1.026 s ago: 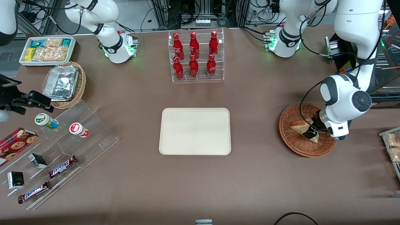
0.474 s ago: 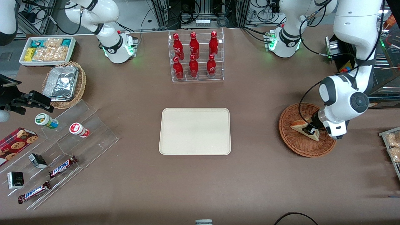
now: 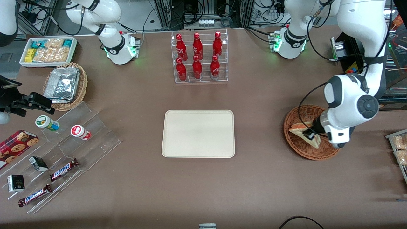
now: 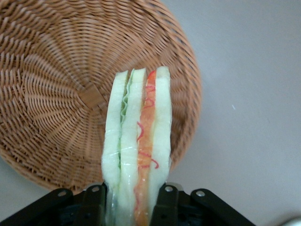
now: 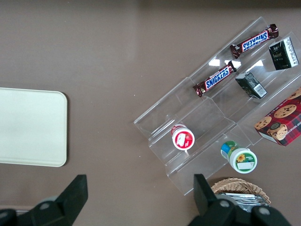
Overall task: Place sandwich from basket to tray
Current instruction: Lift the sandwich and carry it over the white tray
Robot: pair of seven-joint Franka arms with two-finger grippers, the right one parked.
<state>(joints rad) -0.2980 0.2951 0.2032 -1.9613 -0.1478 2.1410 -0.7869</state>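
Since 1 s ago the left arm has drawn up and toward the tray end, and the sandwich point(image 3: 303, 135) has gone with it: its tip now sits over the basket point(image 3: 295, 149) edge nearest the tray, w/ more bare weave showing beneath than before. Nothing else on the worktop point(image 3: 270, 184) has shifted.

End effector point(image 3: 307, 135) is clamped on the sandwich. Wrist view shows both black fingers point(image 4: 164, 207) pressed flat against the two outer bread faces, so the squeeze runs across the layers, not along them; probably chosen so the green and red filling stays sandwiched and the wedge hangs edge-on w/o folding. Sandwich point(image 4: 136, 150) points away from the wrist, w/ the basket point(image 4: 56, 84) floor below it and apparently clear of it, i.e. lifted, not resting.

Tray point(image 3: 198, 133) lies flat toward the parked arm's end, at roughly 9 o'clock from the basket in front view, well apart from it, w/ bare worktop between. Bottle rack point(image 3: 200, 57) stands at about 12 o'clock from the tray, farther from the front camera, out of the likely path.

Judgement: grasp and lift are done; the carry across and set-down remain. Main risk looks like the clear wrap slipping in the grip, or the soft bread compressing if held too hard.
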